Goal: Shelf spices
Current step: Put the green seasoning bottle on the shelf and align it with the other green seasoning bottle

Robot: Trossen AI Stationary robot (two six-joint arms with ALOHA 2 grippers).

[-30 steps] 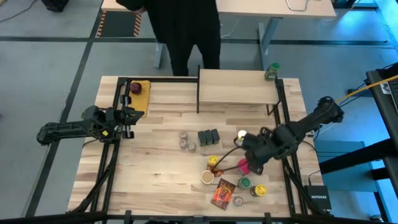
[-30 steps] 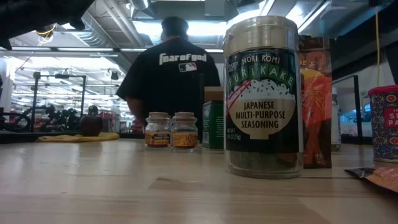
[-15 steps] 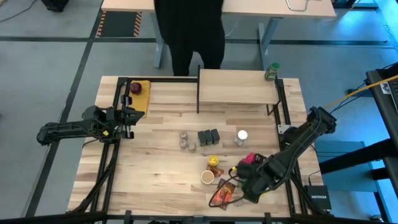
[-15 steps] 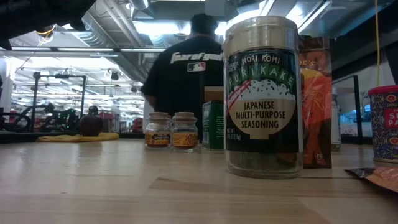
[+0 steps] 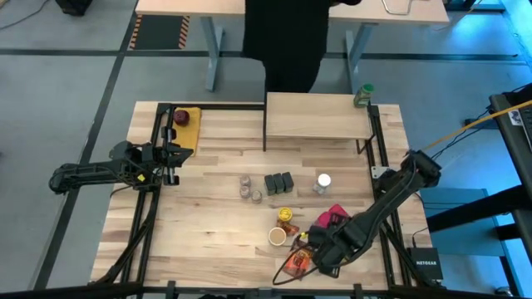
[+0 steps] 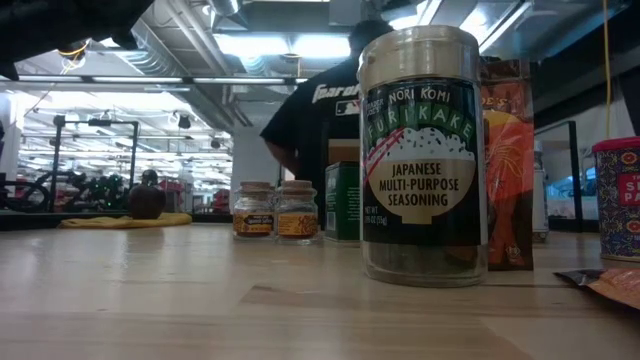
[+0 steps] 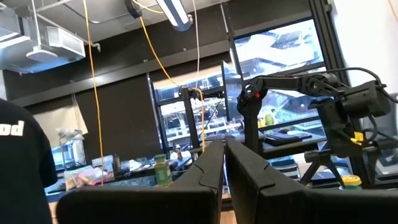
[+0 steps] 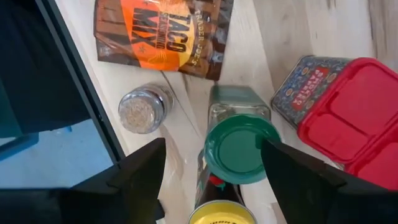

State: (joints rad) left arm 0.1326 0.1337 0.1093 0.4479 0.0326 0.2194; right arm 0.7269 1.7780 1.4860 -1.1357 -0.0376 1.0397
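The right hand (image 8: 214, 155), fingers apart, hangs above a green-lidded glass jar (image 8: 241, 148) in the near-right cluster, far from the pale wood shelf (image 5: 317, 115). Descending, a finger could topple the neighbouring red-lidded tin (image 8: 348, 106). The left hand (image 5: 173, 154), fingers together, waits far left.

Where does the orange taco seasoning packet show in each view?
High view: the taco packet lies near the table's bottom edge, partly under the right arm.
Low view: probably the flat orange edge at lower right.
Left wrist view: not in it.
Right wrist view: along the top.
Shared landmark: the red-lidded tin close by.
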